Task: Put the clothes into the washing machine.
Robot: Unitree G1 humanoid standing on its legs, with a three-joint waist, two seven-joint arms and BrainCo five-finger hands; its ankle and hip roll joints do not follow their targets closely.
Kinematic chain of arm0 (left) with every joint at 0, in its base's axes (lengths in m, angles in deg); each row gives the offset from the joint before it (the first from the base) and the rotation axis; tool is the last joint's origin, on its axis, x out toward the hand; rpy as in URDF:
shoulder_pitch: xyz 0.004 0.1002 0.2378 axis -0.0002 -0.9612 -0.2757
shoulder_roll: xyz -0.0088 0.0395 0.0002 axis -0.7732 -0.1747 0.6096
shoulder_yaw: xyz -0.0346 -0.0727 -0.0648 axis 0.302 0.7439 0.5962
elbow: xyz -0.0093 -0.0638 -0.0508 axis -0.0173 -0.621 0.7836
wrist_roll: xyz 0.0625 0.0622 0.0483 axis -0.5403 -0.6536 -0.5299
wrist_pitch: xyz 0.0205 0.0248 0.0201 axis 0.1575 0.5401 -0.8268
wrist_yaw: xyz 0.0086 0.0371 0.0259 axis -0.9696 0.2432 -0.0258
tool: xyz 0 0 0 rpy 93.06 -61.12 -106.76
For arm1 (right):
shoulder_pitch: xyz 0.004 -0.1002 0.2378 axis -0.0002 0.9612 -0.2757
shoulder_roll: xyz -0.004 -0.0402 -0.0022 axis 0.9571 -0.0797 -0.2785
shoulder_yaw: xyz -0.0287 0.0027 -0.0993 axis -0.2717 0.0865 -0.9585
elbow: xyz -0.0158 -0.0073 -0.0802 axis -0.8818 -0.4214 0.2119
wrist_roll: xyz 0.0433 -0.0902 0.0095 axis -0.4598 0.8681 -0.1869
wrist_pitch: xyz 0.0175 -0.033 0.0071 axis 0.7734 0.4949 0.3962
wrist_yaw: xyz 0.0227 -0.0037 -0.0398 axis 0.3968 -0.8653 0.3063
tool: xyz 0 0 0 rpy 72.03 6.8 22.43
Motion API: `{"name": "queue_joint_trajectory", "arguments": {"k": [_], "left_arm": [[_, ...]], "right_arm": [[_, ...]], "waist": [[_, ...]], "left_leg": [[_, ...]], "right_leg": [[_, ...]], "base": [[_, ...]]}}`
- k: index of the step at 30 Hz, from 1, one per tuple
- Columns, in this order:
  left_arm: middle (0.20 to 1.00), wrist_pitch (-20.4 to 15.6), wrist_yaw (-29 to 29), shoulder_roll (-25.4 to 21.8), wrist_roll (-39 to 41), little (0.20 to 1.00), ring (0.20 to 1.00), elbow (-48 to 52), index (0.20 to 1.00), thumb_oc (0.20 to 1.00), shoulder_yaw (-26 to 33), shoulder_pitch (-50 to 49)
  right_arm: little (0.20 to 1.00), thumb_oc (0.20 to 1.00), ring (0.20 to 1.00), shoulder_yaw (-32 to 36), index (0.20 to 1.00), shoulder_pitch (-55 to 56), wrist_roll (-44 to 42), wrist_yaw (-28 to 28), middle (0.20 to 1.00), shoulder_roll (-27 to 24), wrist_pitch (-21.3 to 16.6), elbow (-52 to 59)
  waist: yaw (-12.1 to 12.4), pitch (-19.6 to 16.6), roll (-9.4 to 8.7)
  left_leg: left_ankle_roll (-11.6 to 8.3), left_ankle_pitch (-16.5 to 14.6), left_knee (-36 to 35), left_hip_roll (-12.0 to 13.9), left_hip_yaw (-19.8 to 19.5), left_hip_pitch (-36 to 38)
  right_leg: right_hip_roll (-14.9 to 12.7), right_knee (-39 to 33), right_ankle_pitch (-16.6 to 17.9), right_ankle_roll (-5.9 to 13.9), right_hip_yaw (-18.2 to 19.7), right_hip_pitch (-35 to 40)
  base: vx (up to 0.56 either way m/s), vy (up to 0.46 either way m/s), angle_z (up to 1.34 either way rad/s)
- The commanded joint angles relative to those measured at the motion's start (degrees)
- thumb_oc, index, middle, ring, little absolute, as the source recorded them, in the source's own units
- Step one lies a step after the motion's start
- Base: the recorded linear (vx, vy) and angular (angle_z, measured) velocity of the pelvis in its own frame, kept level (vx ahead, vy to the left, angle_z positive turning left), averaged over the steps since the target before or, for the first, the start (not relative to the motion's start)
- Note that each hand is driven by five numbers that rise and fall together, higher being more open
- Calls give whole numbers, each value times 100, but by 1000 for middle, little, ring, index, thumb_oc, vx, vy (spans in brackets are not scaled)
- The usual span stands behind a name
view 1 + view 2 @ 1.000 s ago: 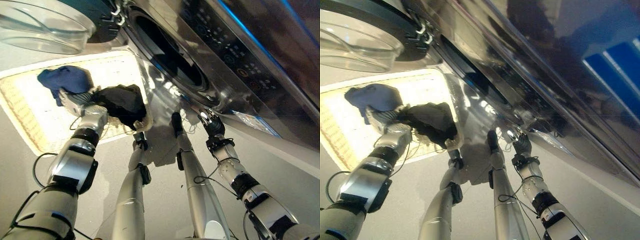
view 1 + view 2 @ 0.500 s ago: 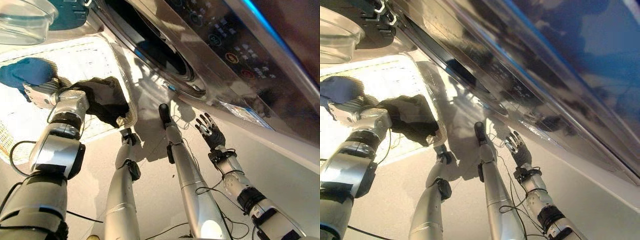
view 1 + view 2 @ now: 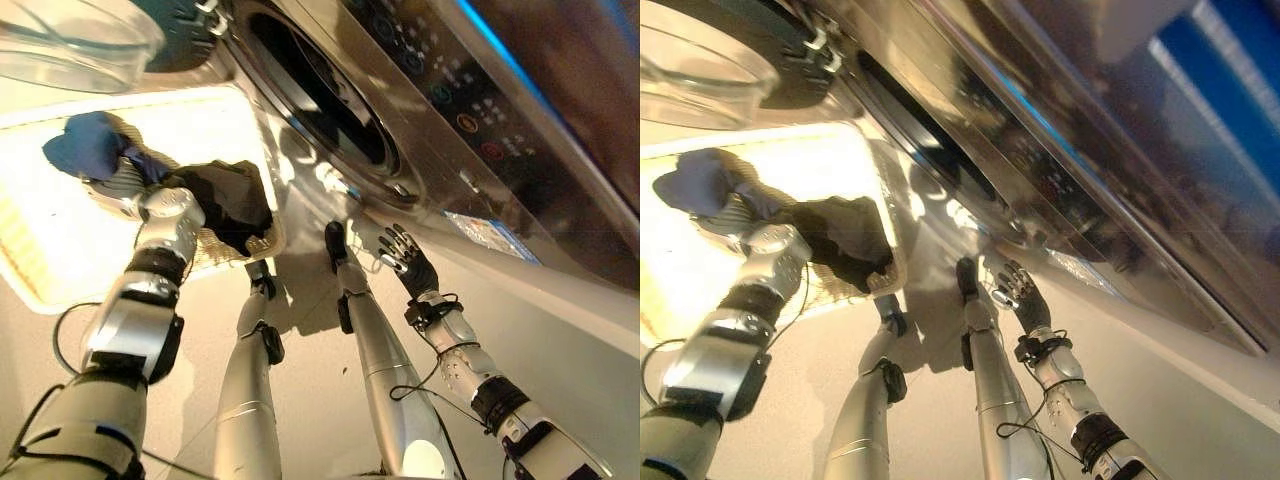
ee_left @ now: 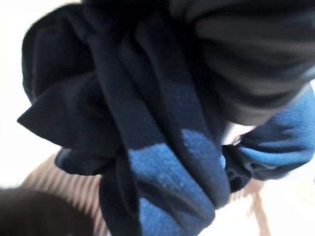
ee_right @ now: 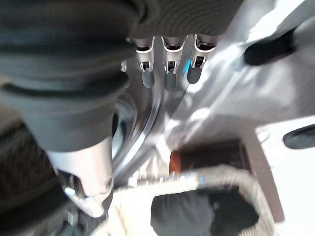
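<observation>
Washer (image 3: 420, 90) looms over everything, one machine, its door (image 3: 70, 40) swung open at my left and the drum mouth (image 3: 320, 95) dark and free. Below it on the floor sits one pale woven basket (image 3: 40, 270). Two garments are in it: a black one (image 3: 235, 200) slumped against the rim nearest the washer, and a blue one (image 3: 85, 145) bunched farther in. My left hand (image 3: 125, 190) is down in the basket with fingers curled into the blue cloth; my left wrist view shows what my eyes cannot, blue folds (image 4: 162, 162) gathered tight right against the hand. My right hand (image 3: 405, 258) hangs just beside the washer's lower front, fingers spread and loose, holding nothing; its wrist view shows the straight fingers (image 5: 167, 73) apart from the metal.
</observation>
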Motion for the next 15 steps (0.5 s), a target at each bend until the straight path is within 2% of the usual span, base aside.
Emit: {"name": "queue_joint_trajectory", "arguments": {"k": [1, 3, 4, 6, 9, 11, 12, 14, 15], "left_arm": [[200, 5, -168, -291, -726, 200, 200, 273, 200, 200, 196, -356], [200, 5, -275, -278, -823, 200, 200, 363, 200, 200, 176, -435], [200, -2, -575, -264, -1067, 200, 200, 674, 200, 200, 105, -725], [200, -108, -1243, -188, -1360, 200, 200, 1149, 200, 200, 32, -1153], [200, -140, -1731, -81, -1671, 200, 200, 1481, 200, 200, 1, -1501], [200, -278, -2268, 27, -1986, 200, 200, 1922, 200, 200, -98, -1872], [200, -255, -2743, 20, -2303, 200, 200, 2485, 200, 200, -271, -2198], [200, -233, -3341, -52, -2451, 200, 200, 3085, 200, 200, -435, -2482], [200, -198, -3411, -71, -2445, 200, 200, 3207, 200, 200, -467, -2515]], "right_arm": [[1000, 1000, 1000, -38, 1000, 159, 728, -284, 1000, 64, 50, 481], [1000, 1000, 1000, -49, 1000, 121, 976, -364, 1000, 68, 66, 510], [1000, 1000, 1000, -129, 1000, 13, 1655, -664, 1000, 15, 199, 627], [1000, 1000, 1000, -222, 1000, -176, 2362, -969, 1000, -92, 351, 819], [1000, 1000, 1000, -206, 1000, -303, 2611, -1014, 1000, -155, 399, 928], [1000, 1000, 1000, -152, 1000, -498, 2735, -1036, 1000, -198, 464, 1061], [1000, 1000, 1000, -89, 1000, -624, 2687, -1041, 1000, -221, 512, 1169], [1000, 1000, 1000, -7, 1000, -742, 2686, -991, 1000, -217, 564, 1205], [1000, 1000, 1000, 1, 1000, -765, 2692, -986, 1000, -219, 582, 1208]], "waist": [[302, -61, -9], [371, -61, 17], [545, -61, 99], [782, -61, 189], [943, -61, 261], [1124, -61, 353], [1280, -61, 452], [1428, -61, 554], [1447, -61, 572]], "left_leg": [[-146, -604, 473, -380, -177, 266], [-153, -549, 392, -367, -214, 321], [-176, -390, 147, -330, -346, 502], [-219, -241, -106, -270, -451, 746], [-245, -160, -263, -237, -505, 913], [-276, -50, -351, -207, -576, 973], [-291, 5, -411, -201, -646, 1064], [-296, 27, -441, -224, -736, 1166], [-297, 30, -446, -224, -745, 1182]], "right_leg": [[260, -561, 82, 221, 28, 391], [263, -550, 40, 216, -29, 476], [263, -533, -59, 207, -192, 691], [212, -541, -170, 221, -401, 991], [175, -532, -252, 230, -537, 1189], [130, -483, -283, 242, -674, 1297], [81, -426, -350, 255, -780, 1434], [-1, -385, -406, 266, -896, 1576], [-11, -384, -405, 270, -911, 1596]], "base": [[-38, -93, 7], [-48, -143, 23], [-119, -234, 32], [-107, -232, 33], [-64, -119, 41], [-84, -148, 29], [-74, -152, 28], [-56, -105, 24], [-33, -40, 30]]}}
